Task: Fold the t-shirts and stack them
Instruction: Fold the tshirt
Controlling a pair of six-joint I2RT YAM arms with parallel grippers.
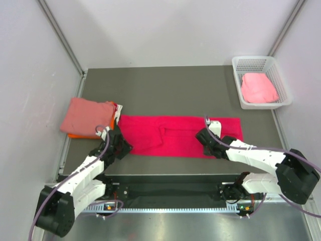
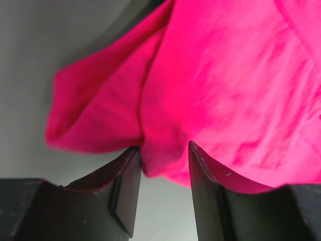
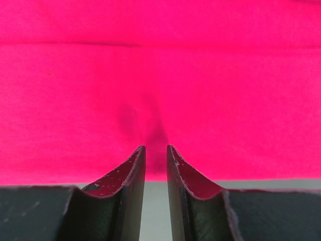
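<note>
Two grippers work at the near hem of the crimson-pink t-shirt [image 1: 175,134], which lies folded into a long band across the middle of the table [image 1: 165,85]. The left gripper [image 2: 163,150] is part open around a bunched fold at the band's left corner. The right gripper [image 3: 156,149] is at the hem farther right, its jaws nearly together below a small pucker. I cannot tell whether it has cloth pinched. Just left of the band, the salmon t-shirt [image 1: 85,116] lies folded on the orange t-shirt [image 1: 80,135].

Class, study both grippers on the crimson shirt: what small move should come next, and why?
Probably close the right gripper fully on the near hem: the crimson shirt puckers at its narrow jaws, while the left gripper is still part open at its corner.
</note>
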